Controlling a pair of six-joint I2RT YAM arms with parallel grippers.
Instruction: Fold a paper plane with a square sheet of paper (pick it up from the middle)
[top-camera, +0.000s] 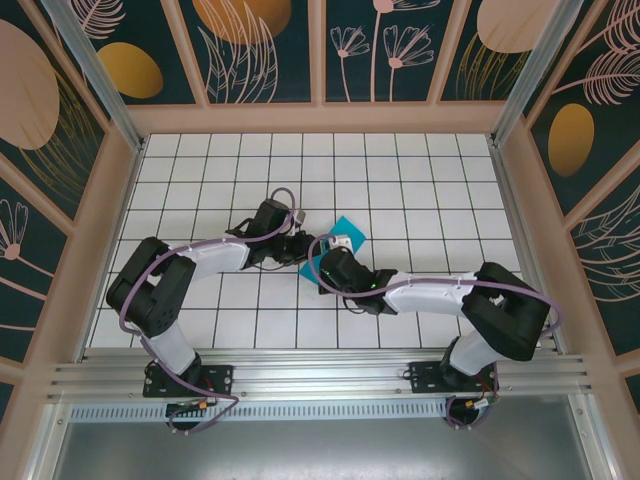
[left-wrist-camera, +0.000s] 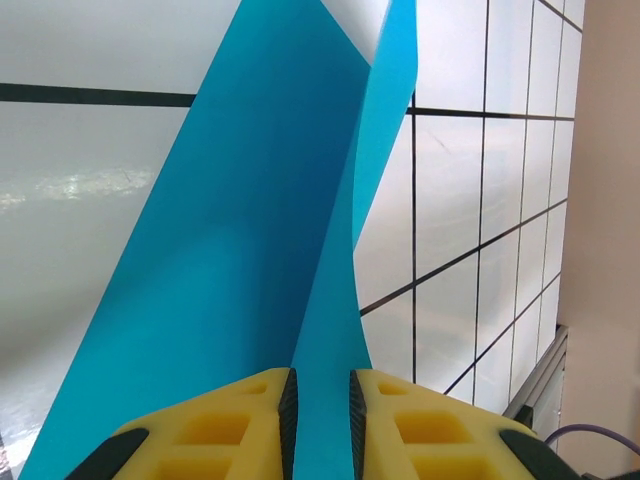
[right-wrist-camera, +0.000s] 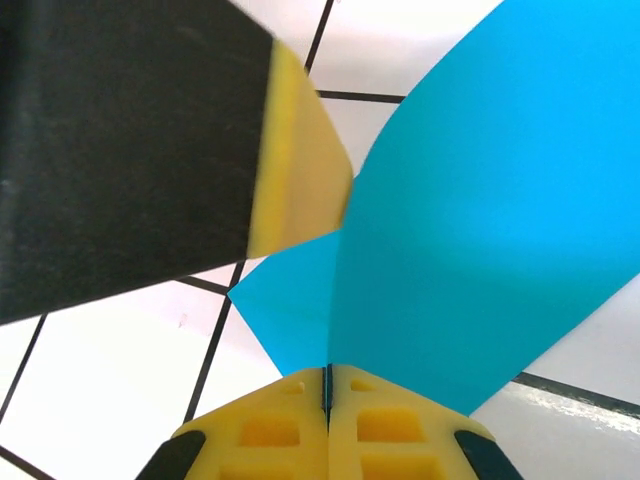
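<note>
Sheet: we see the thin teal-blue sheet of paper (top-camera: 349, 229) near the middle of the white grid-tiled bench (top-camera: 420, 190), between the two wrists and partly hidden under them; one corner juts out towards the far side, and a smaller piece shows on the near left side

Sheet's shape: from the left wrist the paper (left-wrist-camera: 250, 220) shows as a broad panel and a narrower strip, which run together down into the jaws; we cannot tell how much of it touches the bench

Left gripper (top-camera: 300, 246): in its own view the left gripper (left-wrist-camera: 320, 405) has its yellow jaws drawn close, with only a slim gap (filled by the paper) between them; they are part open around the sheet

Right gripper (top-camera: 320, 268): seen from its wrist, the right gripper (right-wrist-camera: 328, 385) has its jaws pressed fully together; an edge of the paper (right-wrist-camera: 480, 200) runs into the seam, so we read it as pinched there

Spacing: a yellow-and-black finger of the left gripper (right-wrist-camera: 300, 170) stands just beside the sheet, close above the right jaws
</note>
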